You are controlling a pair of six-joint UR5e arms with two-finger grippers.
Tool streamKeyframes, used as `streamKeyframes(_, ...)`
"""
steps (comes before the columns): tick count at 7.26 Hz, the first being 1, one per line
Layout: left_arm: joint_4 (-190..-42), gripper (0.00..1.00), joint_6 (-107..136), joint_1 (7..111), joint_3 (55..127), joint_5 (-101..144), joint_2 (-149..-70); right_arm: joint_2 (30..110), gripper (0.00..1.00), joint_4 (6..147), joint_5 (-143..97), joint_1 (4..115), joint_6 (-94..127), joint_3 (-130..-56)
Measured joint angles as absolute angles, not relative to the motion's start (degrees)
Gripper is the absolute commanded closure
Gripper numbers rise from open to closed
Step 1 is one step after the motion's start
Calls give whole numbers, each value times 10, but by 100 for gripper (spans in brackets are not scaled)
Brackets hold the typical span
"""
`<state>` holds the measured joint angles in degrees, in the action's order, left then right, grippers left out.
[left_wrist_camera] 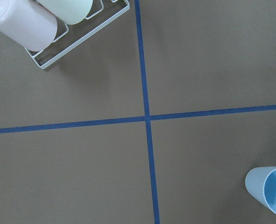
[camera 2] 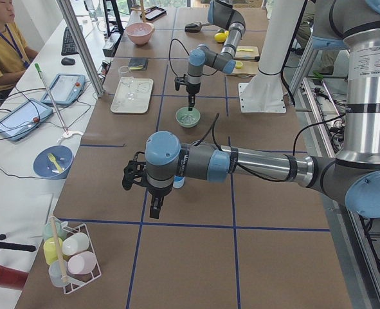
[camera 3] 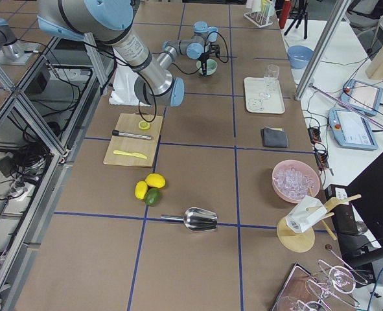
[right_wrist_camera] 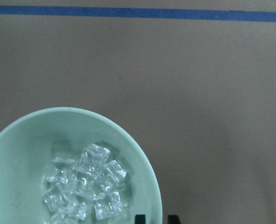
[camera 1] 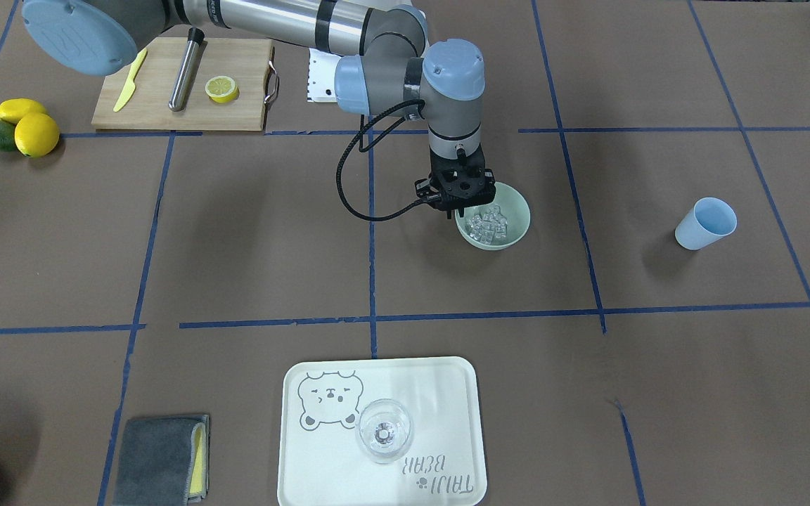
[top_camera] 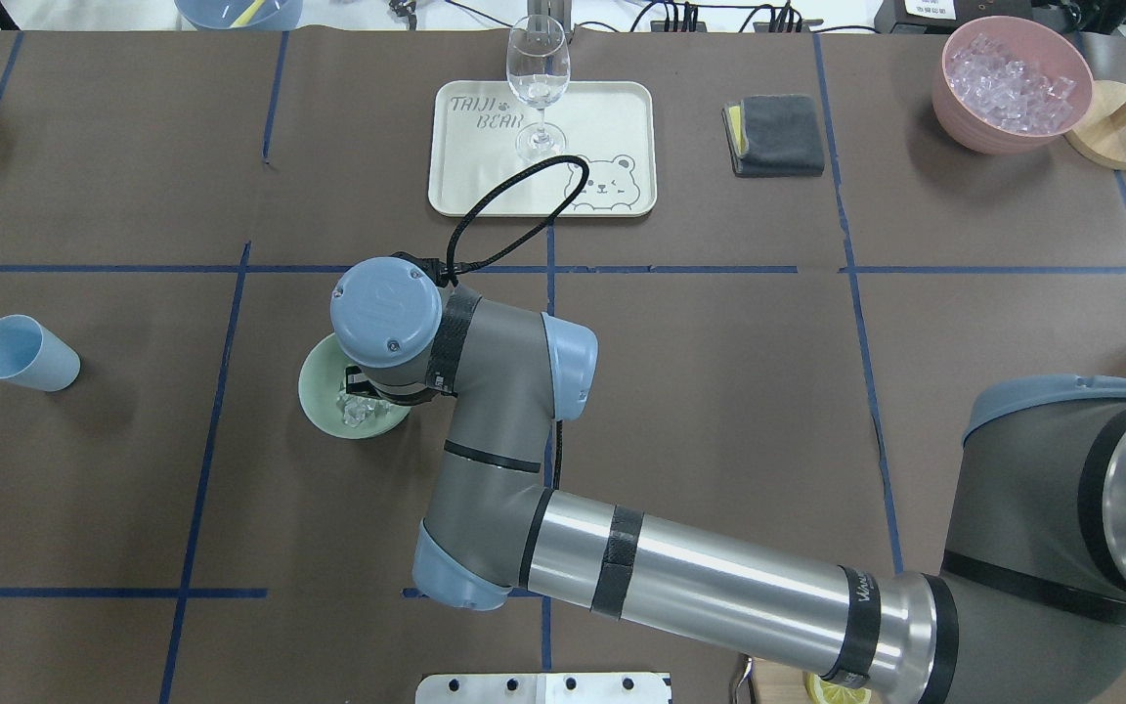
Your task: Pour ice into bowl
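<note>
The pale mint-green bowl (camera 1: pixel 514 225) stands left of the table's centre in the overhead view (top_camera: pixel 319 391). A small heap of clear ice cubes (camera 1: pixel 487 225) lies in it, also seen in the right wrist view (right_wrist_camera: pixel 84 184). My right gripper (camera 1: pixel 457 209) reaches across and points down at the bowl's rim. Its fingertips (right_wrist_camera: pixel 140 218) stand close together with the rim (right_wrist_camera: pixel 157 205) between them. My left gripper (camera 2: pixel 154 209) shows only in the left side view, high over bare table. I cannot tell whether it is open or shut. A light blue cup (camera 1: pixel 706 223) stands upright beyond the bowl.
A pale tray (camera 1: pixel 440 393) holds a clear wine glass (camera 1: pixel 384 430). A grey cloth (camera 1: pixel 159 460) lies beside the tray. A pink bowl of ice (top_camera: pixel 1013 83) stands at the far right. A cutting board (camera 1: pixel 236 105), lemons (camera 1: pixel 36 133) and a metal scoop (camera 3: pixel 201 220) lie on my right side.
</note>
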<state>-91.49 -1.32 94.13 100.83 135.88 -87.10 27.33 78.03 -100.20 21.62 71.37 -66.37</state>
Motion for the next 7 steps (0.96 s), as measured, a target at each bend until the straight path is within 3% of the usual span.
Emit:
streamKeyframes(2,-915,0,-13,941,1008,1359,-871,274,73,780,-1002,214,714,-661)
streamKeyframes(3,-915,0,-13,941,1008,1359,-871,274,94,780,-1002,214,714,-661)
streamKeyframes(4,-915,0,-13,941,1008,1359,-871,274,100,780,-1002,214,713,-661)
streamKeyframes(7,-915,0,-13,941,1007,1359,-871,274,100,774,-1002,214,714,-669)
